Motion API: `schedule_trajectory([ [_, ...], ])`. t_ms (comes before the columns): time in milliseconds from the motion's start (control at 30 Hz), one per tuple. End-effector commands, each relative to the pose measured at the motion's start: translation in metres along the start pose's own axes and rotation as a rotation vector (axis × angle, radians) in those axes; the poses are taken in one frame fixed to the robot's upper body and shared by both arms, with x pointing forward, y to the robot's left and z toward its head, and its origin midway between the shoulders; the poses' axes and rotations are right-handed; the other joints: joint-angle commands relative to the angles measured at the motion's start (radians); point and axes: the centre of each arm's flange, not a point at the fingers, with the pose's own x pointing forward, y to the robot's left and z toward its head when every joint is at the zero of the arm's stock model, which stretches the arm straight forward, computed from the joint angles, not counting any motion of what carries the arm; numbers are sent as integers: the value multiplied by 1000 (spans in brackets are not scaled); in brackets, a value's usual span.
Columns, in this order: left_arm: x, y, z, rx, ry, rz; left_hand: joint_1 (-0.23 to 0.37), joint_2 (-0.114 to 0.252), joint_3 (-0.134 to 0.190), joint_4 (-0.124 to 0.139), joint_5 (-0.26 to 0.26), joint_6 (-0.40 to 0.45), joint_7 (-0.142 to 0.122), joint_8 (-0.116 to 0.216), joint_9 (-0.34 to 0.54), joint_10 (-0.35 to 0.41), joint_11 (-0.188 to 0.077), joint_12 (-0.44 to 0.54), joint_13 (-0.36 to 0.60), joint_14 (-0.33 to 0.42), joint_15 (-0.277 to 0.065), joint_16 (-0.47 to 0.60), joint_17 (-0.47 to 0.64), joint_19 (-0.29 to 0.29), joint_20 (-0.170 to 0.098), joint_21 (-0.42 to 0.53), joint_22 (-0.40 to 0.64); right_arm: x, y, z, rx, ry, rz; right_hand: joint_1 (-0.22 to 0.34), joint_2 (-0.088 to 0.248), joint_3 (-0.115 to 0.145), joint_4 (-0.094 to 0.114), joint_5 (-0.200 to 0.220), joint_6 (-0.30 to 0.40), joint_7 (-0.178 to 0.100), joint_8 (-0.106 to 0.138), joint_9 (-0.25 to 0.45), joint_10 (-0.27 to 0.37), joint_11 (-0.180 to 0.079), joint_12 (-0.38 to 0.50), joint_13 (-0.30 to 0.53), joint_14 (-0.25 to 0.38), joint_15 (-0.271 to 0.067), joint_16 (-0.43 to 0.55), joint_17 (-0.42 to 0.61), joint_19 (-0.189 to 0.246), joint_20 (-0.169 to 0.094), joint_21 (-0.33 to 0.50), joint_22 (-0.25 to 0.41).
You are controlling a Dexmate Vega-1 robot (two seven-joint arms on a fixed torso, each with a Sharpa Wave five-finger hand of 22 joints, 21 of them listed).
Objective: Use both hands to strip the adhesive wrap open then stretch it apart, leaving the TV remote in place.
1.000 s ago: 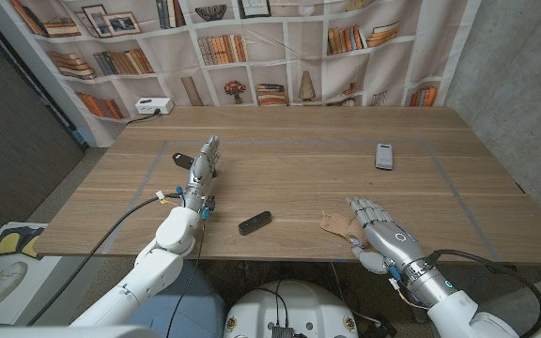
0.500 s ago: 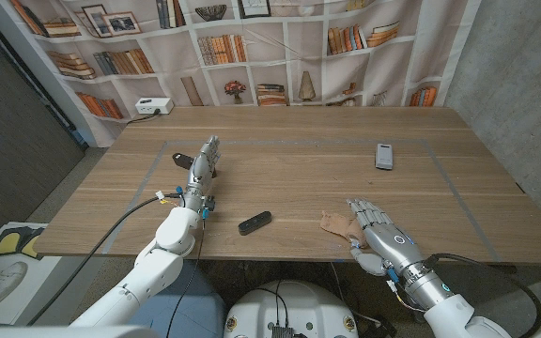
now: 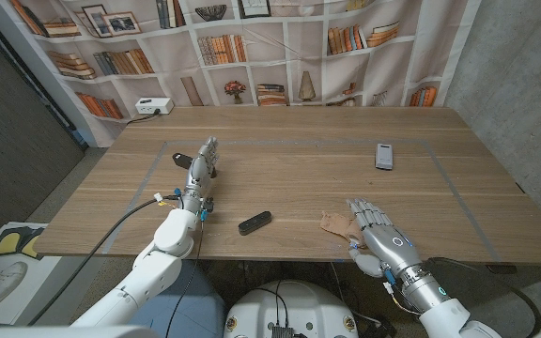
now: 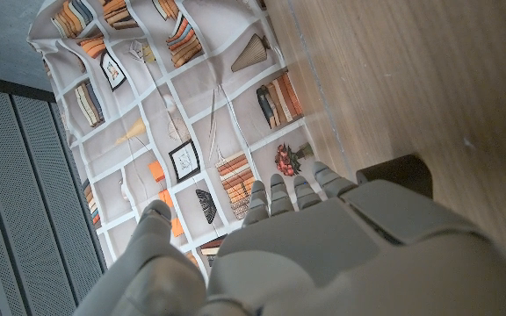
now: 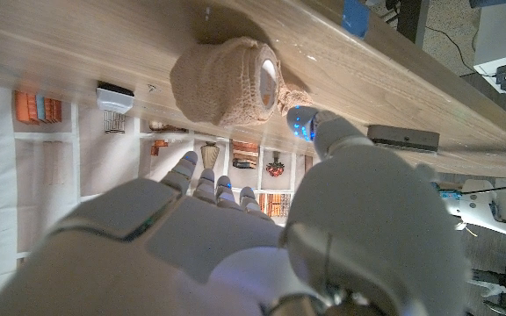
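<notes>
Head view: both hands, left and right, are hovering spread and empty, the beige adhesive wrap lying beside the right near the table's front edge.

No legible text, labels, brands or numbers anywhere. Book spines on printed bookshelf backdrop too small to read. Buttons on TV remote not resolvable. White power strip unmarked as far as visible.
</notes>
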Motion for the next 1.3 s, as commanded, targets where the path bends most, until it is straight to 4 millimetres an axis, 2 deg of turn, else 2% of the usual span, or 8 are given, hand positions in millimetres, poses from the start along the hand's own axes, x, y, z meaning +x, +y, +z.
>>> schedule_trajectory([
  [33,-1,2,0,0,5,6,5,9,7,0,3,3,-1,-2,4,6,-1,-5,4,-1,0,-2,2,8,1,3,3,3,5,0,-8,26,-14,-7,-1,-6,1,-1,-135,78,7,2,-59,-6,7,4,-104,2,9,1,3,7,4,2],
  [767,-3,3,0,-5,7,9,6,12,10,0,3,2,1,-2,4,7,-1,-5,4,-1,2,-2,2,9,1,3,3,8,15,-2,-19,43,16,0,8,4,-7,-1,-130,70,10,2,-62,-12,12,6,-100,-5,12,1,10,7,7,2],
  [1100,-5,5,0,-7,11,10,6,12,10,0,3,1,3,-2,4,6,-1,-5,4,-2,2,-2,2,9,1,3,3,9,16,-4,-17,53,8,15,19,20,-17,6,-122,64,13,2,-54,-19,20,8,-93,-12,16,2,19,4,9,1],
  [1300,-5,5,-1,-8,12,12,6,12,10,0,2,0,2,-3,3,6,0,-5,4,-2,1,-2,2,9,1,3,3,9,15,-5,-20,58,0,31,26,35,-28,11,-92,51,22,1,-35,-28,32,9,-74,-22,21,1,36,-3,12,0],
])
